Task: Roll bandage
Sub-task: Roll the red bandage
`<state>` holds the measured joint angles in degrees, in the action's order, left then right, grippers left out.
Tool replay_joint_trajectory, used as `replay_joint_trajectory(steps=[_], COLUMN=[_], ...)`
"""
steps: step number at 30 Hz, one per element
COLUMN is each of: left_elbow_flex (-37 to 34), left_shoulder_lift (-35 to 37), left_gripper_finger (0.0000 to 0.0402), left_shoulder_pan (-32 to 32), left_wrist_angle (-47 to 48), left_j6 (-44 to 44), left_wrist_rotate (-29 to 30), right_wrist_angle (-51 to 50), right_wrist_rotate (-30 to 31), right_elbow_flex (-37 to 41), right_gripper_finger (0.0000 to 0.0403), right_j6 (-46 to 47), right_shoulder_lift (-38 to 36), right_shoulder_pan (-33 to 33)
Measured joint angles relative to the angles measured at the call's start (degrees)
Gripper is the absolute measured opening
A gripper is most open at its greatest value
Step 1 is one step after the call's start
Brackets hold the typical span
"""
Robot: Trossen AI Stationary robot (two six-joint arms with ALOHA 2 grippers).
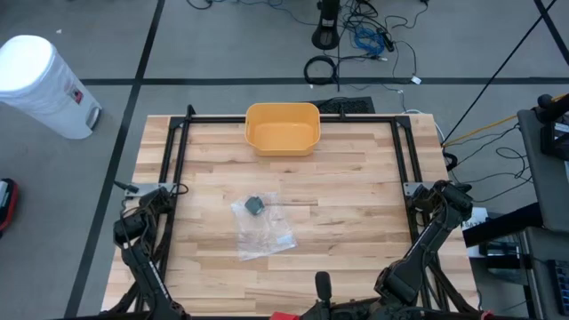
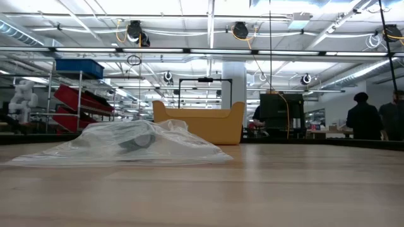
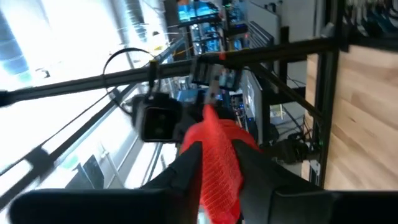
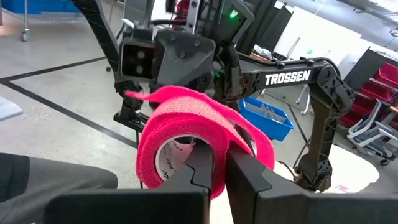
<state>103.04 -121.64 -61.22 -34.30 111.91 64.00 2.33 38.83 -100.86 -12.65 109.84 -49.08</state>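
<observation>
A red bandage is held between my two grippers at the table's near edge; in the high view only a red bit [image 1: 283, 316] shows at the bottom. My right gripper [image 4: 221, 171] is shut on the bandage roll [image 4: 180, 121], whose loose tail [image 4: 134, 94] runs toward the left arm's gripper head [image 4: 168, 59]. My left gripper [image 3: 217, 186] is closing on a strip of the bandage [image 3: 214, 149]. A clear plastic bag [image 1: 260, 227] with a dark grey item [image 1: 254, 205] inside lies flat on the table's middle. My left gripper has the red strip [image 3: 219, 171] between its two fingers. The strip stands out past the fingertips toward the right arm, clear of the table. One layer or several, I cannot tell. My right gripper is shut on the roll's wound wall [image 4: 214, 140], beside its white core [image 4: 174, 155]. The roll sits on edge against the fingertips, clear of the table. Whether one finger is inside the core, I cannot tell.
A yellow bin [image 1: 283, 129] stands at the table's far edge, middle; it also shows in the low view [image 2: 202, 123] behind the bag [image 2: 126, 144]. A black frame [image 1: 293, 118] runs along the far and side edges. People stand in the room at the far right [image 2: 363, 120].
</observation>
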Motion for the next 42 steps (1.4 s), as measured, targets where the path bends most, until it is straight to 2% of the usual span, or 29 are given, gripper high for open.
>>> replay_joint_trajectory(steps=[5, 12, 18, 30, 37, 42], left_elbow_flex=[0.0, 0.0, 0.7, 10.2, 15.8, 17.1], left_shoulder_lift=[0.0, 0.0, 0.0, 0.0, 0.0, 0.0], left_gripper_finger=[0.0050, 0.0007, 0.0004, 0.0001, 0.0001, 0.0000], left_shoulder_pan=[-0.4, 0.7, 1.3, 1.4, 3.8, 4.1], left_wrist_angle=[-4.4, -4.8, -5.5, -5.8, -5.9, -5.9], left_j6=[1.3, 1.1, 1.1, 2.1, 2.6, 2.5], left_wrist_rotate=[-0.2, -0.4, -0.6, -0.2, 0.6, 0.8], right_wrist_angle=[0.0, -0.1, -0.1, -0.5, -0.4, -0.4], right_wrist_rotate=[0.0, 0.0, -0.2, -0.2, -6.0, -6.0], right_elbow_flex=[0.0, 0.0, 0.0, 0.0, 0.0, 0.0], right_gripper_finger=[0.0018, 0.0018, 0.0018, 0.0018, 0.0018, 0.0018], right_j6=[0.0, 0.0, 0.1, 0.2, 0.0, -0.3], right_shoulder_lift=[0.0, 0.0, 0.0, 0.0, 0.0, 0.0], right_shoulder_pan=[0.0, 0.0, 0.0, 0.0, 0.0, -0.2])
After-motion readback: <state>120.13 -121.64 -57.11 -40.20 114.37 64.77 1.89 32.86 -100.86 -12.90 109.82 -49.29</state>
